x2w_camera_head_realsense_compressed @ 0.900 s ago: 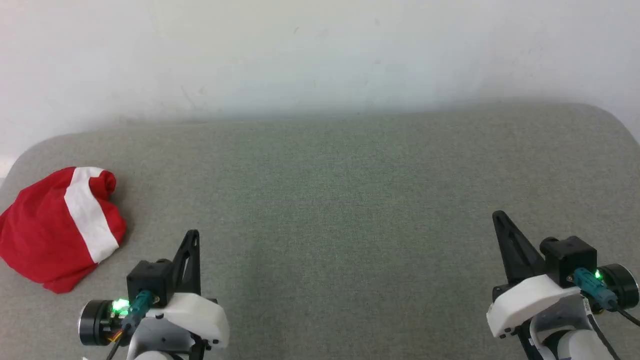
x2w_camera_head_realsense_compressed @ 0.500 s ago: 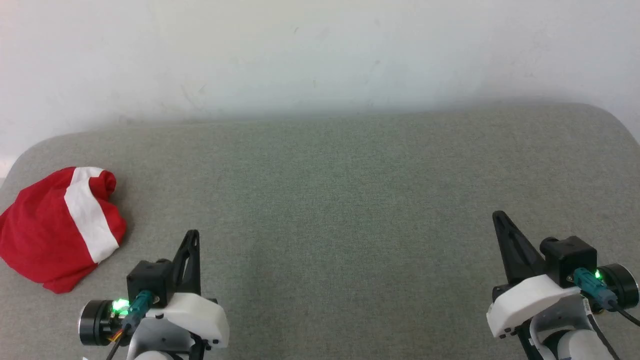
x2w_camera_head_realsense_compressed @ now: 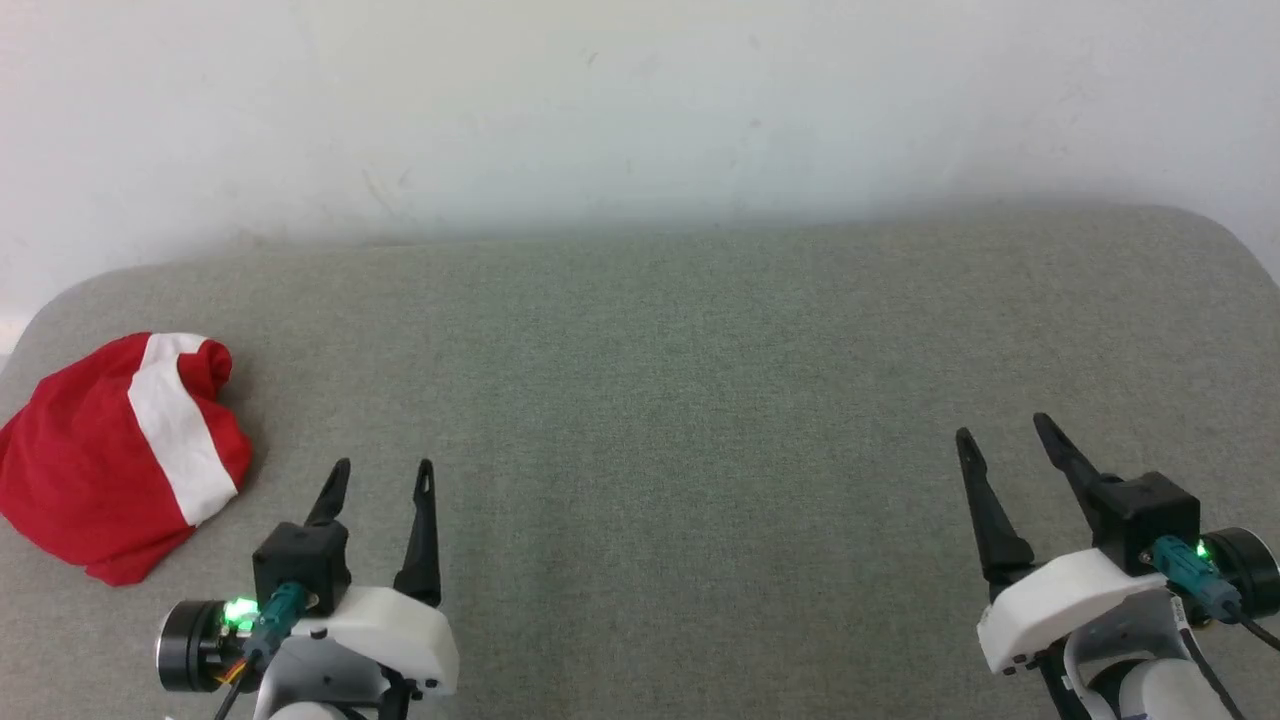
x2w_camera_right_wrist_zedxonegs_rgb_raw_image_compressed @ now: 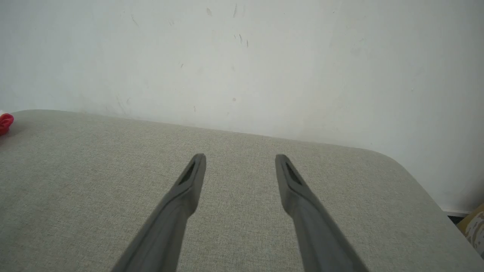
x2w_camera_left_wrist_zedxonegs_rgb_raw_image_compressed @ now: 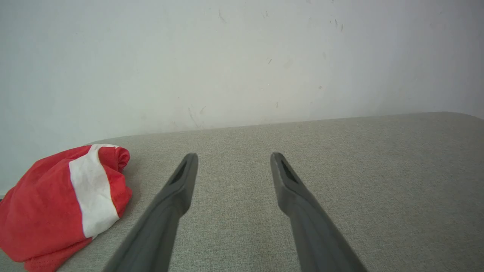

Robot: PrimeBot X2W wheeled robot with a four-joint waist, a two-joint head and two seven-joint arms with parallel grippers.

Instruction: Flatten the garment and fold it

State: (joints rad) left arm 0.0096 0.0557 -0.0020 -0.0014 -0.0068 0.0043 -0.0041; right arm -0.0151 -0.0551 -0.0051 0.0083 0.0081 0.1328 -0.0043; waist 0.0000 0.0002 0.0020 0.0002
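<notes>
Lying crumpled on grey cushion (x2w_camera_head_realsense_compressed: 700, 400): garment (x2w_camera_head_realsense_compressed: 90, 480), bright red, white band.

Grey fabric surface (x2w_camera_head_realsense_compressed: 680, 400), scuffed white wall (x2w_camera_head_realsense_compressed: 640, 110)

In head view the left tool (x2w_camera_head_realsense_compressed: 385, 463) is seen at lower left, jaws spread wide and empty. Its two dark fingers (x2w_camera_head_realsense_compressed: 422, 540) are pointed up-frame, approx. parallel, tips apart. The left wrist (x2w_camera_head_realsense_compressed: 390, 630) is cased in white, w/ a black block on top and a green light lit at its outer side. The right tool (x2w_camera_head_realsense_compressed: 1001, 425) is seen at lower right, also spread wide and empty, its fingers (x2w_camera_head_realsense_compressed: 985, 500) leaned slightly to the left. The right wrist (x2w_camera_head_realsense_compressed: 1050, 600) is cased in white too, green light lit. In each wrist view both fingers are seen splayed in a V, w/ nothing gripped btwn them.
</notes>
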